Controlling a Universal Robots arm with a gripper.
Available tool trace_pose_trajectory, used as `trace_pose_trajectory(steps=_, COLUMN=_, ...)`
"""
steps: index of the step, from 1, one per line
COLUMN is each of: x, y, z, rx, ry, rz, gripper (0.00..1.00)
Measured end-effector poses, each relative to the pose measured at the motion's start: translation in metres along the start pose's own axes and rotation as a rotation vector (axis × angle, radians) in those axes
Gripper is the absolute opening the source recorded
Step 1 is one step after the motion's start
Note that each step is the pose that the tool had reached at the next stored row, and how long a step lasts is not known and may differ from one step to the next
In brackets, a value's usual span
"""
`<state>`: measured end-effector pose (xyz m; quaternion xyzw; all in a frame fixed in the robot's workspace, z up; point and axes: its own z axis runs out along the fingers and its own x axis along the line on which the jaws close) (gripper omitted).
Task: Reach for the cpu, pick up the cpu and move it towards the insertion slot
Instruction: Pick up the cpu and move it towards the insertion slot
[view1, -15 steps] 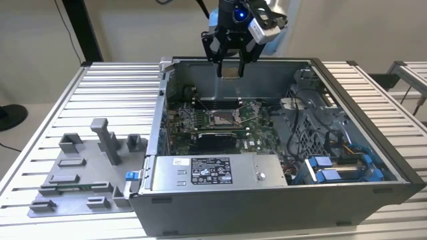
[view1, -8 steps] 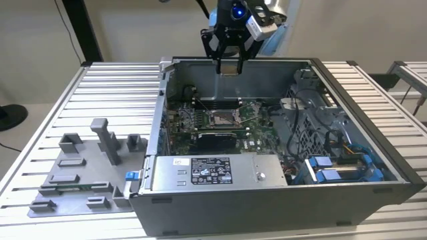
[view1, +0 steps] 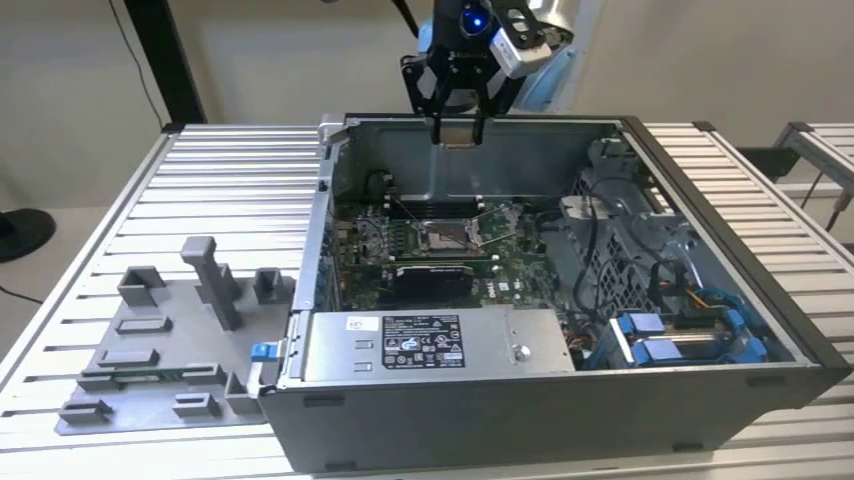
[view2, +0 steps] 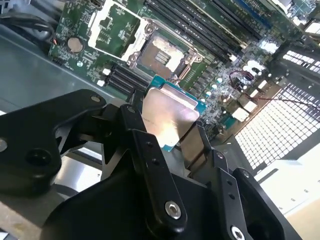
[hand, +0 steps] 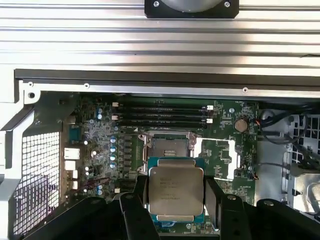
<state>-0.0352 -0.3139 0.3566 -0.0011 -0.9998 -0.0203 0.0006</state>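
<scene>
The hand (hand: 176, 200) is closed on the cpu (hand: 176, 191), which is held by its two side edges between the black fingers (view2: 150, 155). The chip is kept in the air above the open computer case (view1: 747, 290), over the green board, near the insertion slot (hand: 170, 148) but apart from it.

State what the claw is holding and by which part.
The claw holds the cpu, its fingers clamped on two opposite side edges, metal top exposed, above the open computer case.
</scene>
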Motion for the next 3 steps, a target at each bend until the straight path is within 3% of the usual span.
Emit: trace_pose_trajectory(steps=3, x=0.0, y=0.0, z=0.0, rx=0.0, ry=0.0, rz=0.0, gripper=0.0)
